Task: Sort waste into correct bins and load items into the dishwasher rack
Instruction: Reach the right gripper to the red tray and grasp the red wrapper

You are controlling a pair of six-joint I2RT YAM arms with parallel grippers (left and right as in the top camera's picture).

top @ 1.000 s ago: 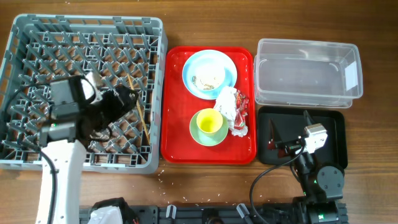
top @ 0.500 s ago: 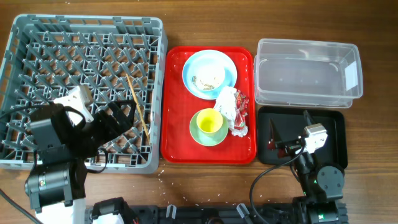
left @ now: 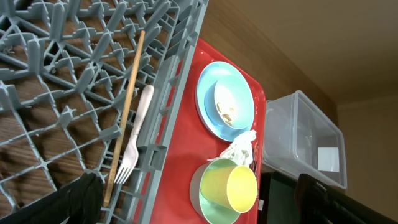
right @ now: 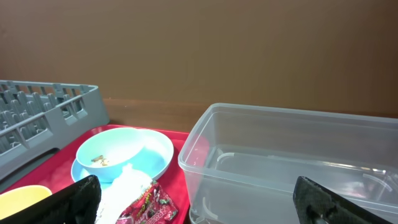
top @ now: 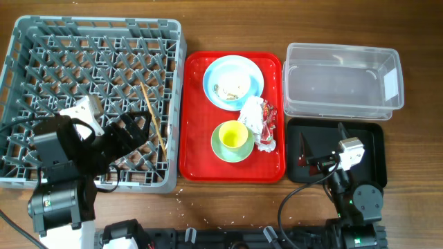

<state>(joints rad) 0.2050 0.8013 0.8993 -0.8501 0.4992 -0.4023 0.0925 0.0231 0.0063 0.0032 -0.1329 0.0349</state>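
- Overhead, we see the rack [top: 41, 41] at far left, with the chopsticks [top: 152, 114] and fork [left: 138, 134] lying inside near its right wall.
- The left gripper [top: 135, 131] hangs over the rack's near side, jaws wide and empty.
- On the red tray [top: 197, 159] we find the plate [top: 233, 81] with scraps [top: 230, 88], the napkin [top: 256, 117] and the cup [top: 232, 137].
- At right the tub [top: 342, 79] sits behind the black tray [top: 370, 138]. The right gripper [top: 322, 138] is over that tray, jaws wide and empty.

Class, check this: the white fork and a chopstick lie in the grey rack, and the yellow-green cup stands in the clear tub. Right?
No. The cup stands on the red tray, as the overhead view shows; the fork and chopstick do lie in the rack.
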